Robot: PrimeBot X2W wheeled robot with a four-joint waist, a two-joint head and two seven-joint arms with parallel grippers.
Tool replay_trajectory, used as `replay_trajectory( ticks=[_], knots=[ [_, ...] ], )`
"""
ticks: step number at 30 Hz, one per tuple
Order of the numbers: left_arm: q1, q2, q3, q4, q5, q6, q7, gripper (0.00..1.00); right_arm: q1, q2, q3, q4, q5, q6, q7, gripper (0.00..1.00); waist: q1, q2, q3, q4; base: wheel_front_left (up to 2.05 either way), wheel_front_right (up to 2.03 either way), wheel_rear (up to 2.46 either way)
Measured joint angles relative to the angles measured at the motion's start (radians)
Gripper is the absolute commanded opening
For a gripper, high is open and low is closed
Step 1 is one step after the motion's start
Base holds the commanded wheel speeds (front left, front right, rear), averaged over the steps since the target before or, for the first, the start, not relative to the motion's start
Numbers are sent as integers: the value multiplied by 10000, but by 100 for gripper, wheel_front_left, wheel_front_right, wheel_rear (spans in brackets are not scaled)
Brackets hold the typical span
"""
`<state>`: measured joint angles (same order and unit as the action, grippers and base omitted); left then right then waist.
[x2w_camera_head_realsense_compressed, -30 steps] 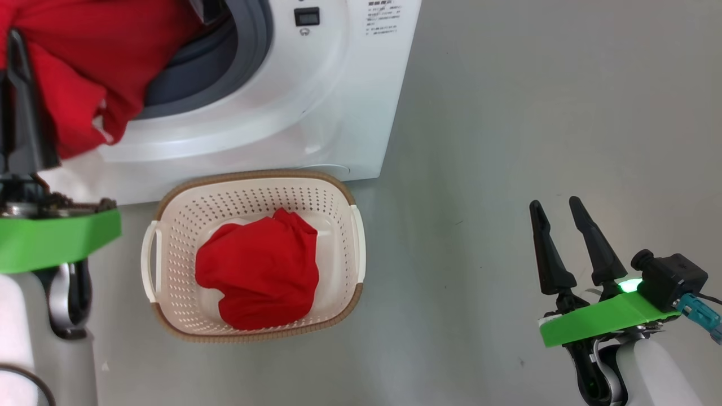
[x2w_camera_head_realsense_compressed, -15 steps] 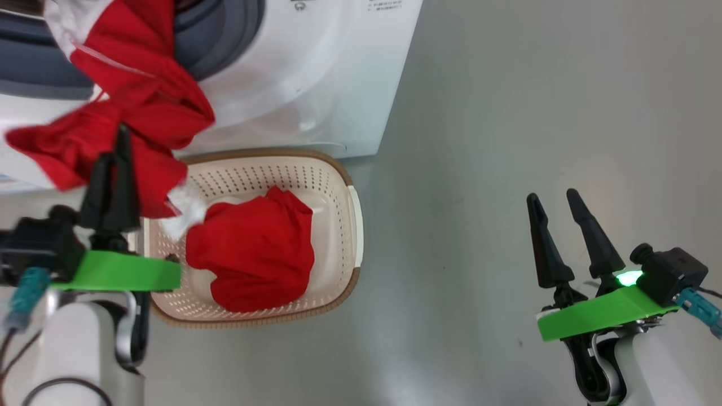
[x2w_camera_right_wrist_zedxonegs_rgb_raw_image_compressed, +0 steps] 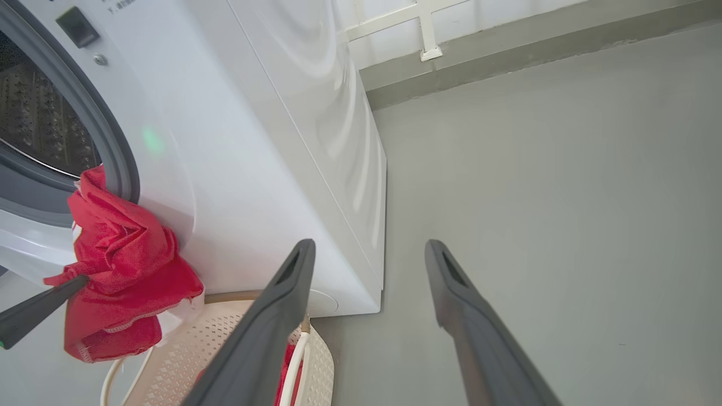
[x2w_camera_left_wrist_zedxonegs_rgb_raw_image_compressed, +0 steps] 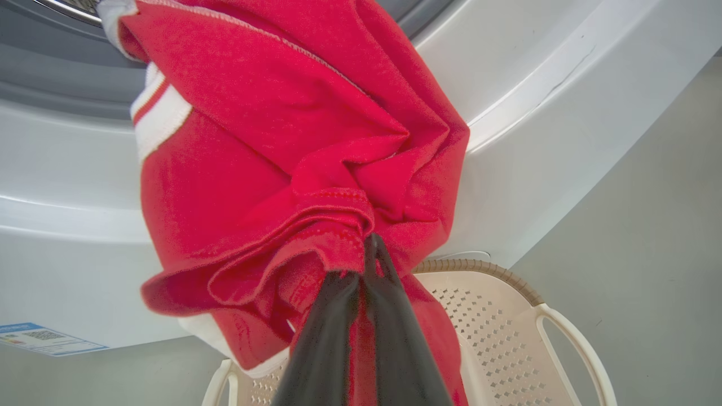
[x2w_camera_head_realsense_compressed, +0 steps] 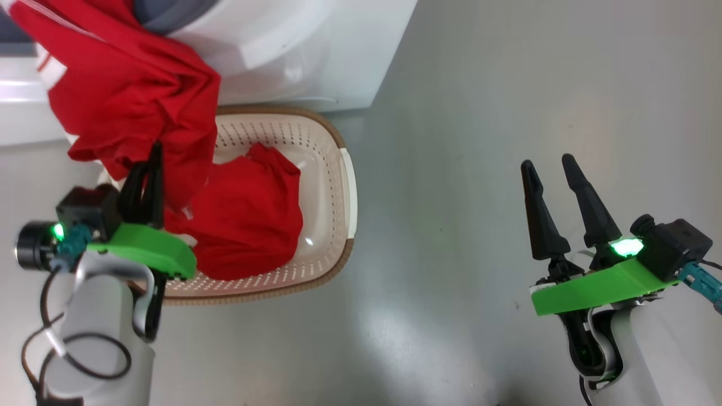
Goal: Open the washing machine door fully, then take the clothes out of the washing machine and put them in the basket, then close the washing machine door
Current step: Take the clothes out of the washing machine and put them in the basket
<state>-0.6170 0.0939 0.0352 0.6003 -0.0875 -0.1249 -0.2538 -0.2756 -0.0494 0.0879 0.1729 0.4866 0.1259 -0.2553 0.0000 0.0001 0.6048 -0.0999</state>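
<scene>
Your left tool (x2w_camera_head_realsense_compressed: 153, 155) is pinching a fold of the red garment (x2w_camera_head_realsense_compressed: 130, 96), which is trailing from the mouth of the washing machine (x2w_camera_head_realsense_compressed: 293, 45) above the basket (x2w_camera_head_realsense_compressed: 338, 169). Be pulling its tail clear, then lowering it centrally before letting go. Your right tool (x2w_camera_head_realsense_compressed: 547, 162) is idling wide, empty.

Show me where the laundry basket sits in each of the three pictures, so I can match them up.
Head view: the basket is left of centre, just below the washing machine.
Left wrist view: the basket is at the bottom edge, right of centre, behind the red garment.
Right wrist view: the basket is at the bottom, left of centre.
Shared landmark: the red garment hanging from the machine's opening.
</scene>
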Motion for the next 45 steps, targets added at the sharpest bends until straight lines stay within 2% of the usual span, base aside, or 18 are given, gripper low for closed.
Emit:
replay_trajectory(
  ticks=[11, 13, 14, 15, 16, 17, 18, 28, 45],
  knots=[
    [-1670, 403, -207, 2056, -295, -2, 0, 2, -436, -4, 255, -105, 153, 0, 0, 100, 0, 0, 940, -327, 0, 0, 0],
    [-1891, 431, -228, 2339, -299, -2, 0, 15, -456, -2, 295, -109, 153, 0, 0, 100, 0, 0, 1033, -392, 0, 0, 0],
    [-1985, 435, -238, 2452, -309, -2, 0, 24, -461, -4, 307, -115, 155, 0, 0, 100, 0, 0, 1071, -419, 0, 0, 0],
    [-2067, 435, -251, 2546, -334, -2, 0, 37, -467, -4, 313, -119, 157, 0, 0, 100, 0, 0, 1109, -440, 0, 0, 0],
    [-2144, 435, -261, 2625, -368, -2, 0, 52, -475, -4, 314, -121, 161, 0, 0, 100, 0, 0, 1143, -454, 0, 0, 0],
    [-2214, 435, -259, 2681, -378, -2, 0, 82, -485, -4, 314, -123, 163, 0, 0, 100, 0, 0, 1173, -461, 0, 0, 0],
    [-2279, 441, -257, 2723, -378, -2, 0, 100, -506, -4, 314, -121, 163, 0, 0, 100, 0, 0, 1198, -463, 0, 0, 0],
    [-2394, 410, -332, 2594, -491, -2, 0, 100, -590, -4, 249, -115, 142, 0, 0, 100, 0, 0, 1145, -275, 0, 0, 0],
    [-766, 151, -316, 249, -725, -2, 0, 100, -578, -15, 25, -25, -111, 0, 0, 100, 0, 0, 702, 302, 0, 0, 0]
  ],
)
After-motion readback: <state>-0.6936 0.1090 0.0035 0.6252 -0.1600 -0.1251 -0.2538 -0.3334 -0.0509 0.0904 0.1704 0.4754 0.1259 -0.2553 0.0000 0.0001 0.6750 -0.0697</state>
